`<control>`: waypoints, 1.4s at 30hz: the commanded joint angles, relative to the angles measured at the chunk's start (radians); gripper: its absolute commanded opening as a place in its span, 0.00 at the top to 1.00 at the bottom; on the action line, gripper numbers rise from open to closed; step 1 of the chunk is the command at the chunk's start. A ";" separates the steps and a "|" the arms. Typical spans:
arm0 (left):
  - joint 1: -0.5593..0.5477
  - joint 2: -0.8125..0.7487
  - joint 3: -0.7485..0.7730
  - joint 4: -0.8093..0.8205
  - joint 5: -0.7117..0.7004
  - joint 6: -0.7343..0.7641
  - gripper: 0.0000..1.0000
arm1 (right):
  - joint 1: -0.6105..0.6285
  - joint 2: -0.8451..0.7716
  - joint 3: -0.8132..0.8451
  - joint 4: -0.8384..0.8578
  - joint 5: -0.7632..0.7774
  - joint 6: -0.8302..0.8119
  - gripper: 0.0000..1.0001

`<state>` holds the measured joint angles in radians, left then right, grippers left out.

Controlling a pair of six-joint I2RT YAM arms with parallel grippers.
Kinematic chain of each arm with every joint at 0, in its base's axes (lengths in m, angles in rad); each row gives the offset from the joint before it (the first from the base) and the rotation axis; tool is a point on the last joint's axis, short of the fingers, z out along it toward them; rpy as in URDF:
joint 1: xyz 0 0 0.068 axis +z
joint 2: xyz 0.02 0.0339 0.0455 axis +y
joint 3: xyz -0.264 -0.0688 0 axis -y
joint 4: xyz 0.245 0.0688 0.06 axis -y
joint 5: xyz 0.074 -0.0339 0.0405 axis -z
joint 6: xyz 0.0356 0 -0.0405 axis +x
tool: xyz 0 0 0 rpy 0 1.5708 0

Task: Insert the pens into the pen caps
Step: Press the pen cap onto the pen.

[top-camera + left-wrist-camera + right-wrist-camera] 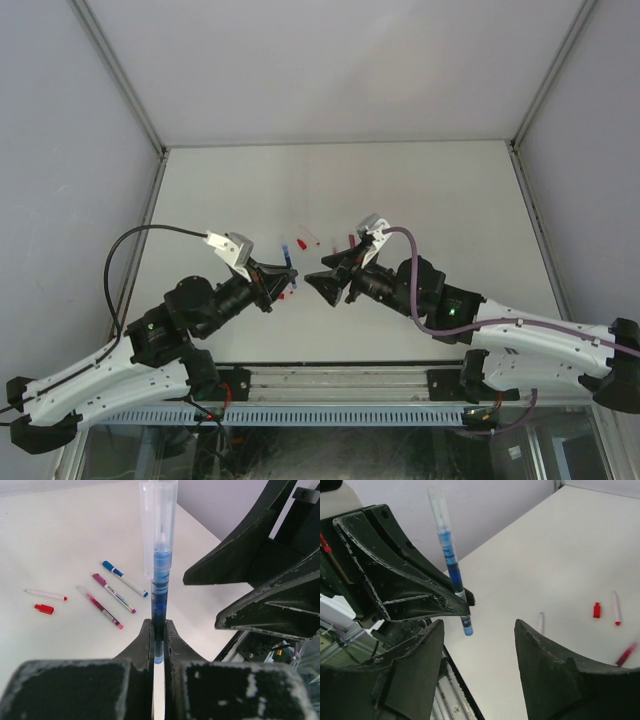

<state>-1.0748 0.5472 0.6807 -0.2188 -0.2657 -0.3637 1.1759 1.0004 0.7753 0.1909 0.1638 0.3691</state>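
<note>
The blue pen [160,587] is gripped upright near its lower end by the closed left hand [159,630], and a clear cap [159,515] is seated over its upper end. The right hand [477,640] is held open just beside the pen, with nothing gripped. Whether the cap is pressed fully home cannot be told, so it could be shaken loose. Because the pen is pinched so low, it could be tilted or knocked out if it is brushed by a right-hand finger. The other pens [113,593] and a red cap [44,609] are left on the table [60,535] beyond the left hand.
</note>
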 commanded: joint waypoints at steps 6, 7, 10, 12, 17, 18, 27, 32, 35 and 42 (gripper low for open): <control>0.004 0.000 0.038 0.026 -0.039 0.006 1.00 | -0.126 -0.109 0.000 -0.072 -0.053 0.005 0.31; 0.005 0.000 0.036 0.024 -0.040 0.005 1.00 | -0.142 -0.115 0.000 -0.072 -0.071 0.012 0.29; 0.005 -0.001 0.037 0.024 -0.040 0.005 1.00 | -0.195 -0.124 0.019 -0.084 -0.125 0.030 0.23; 0.005 0.000 0.037 0.024 -0.039 0.005 1.00 | -0.222 -0.115 0.047 -0.105 -0.152 0.033 0.17; 0.004 0.002 0.037 0.024 -0.038 0.005 1.00 | -0.243 -0.080 0.126 -0.149 -0.174 0.006 0.01; 0.004 0.000 0.037 0.024 -0.036 0.006 1.00 | -0.245 -0.074 0.140 -0.154 -0.177 0.001 0.00; 0.005 -0.004 0.036 0.014 -0.046 -0.003 1.00 | -0.262 -0.013 0.211 -0.125 -0.232 0.012 0.00; 0.004 0.011 0.048 -0.004 -0.044 -0.007 1.00 | -0.275 0.014 0.238 -0.113 -0.272 0.039 0.00; 0.004 0.007 0.045 0.001 -0.041 -0.008 1.00 | -0.275 0.029 0.248 -0.113 -0.277 0.050 0.00; 0.005 0.006 0.041 0.006 -0.024 0.005 1.00 | -0.267 0.057 0.263 -0.089 -0.285 0.091 0.00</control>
<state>-1.0748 0.5556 0.6807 -0.2481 -0.2955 -0.3653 0.9047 1.0489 0.9775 0.0322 -0.0998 0.4248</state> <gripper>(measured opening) 0.049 0.997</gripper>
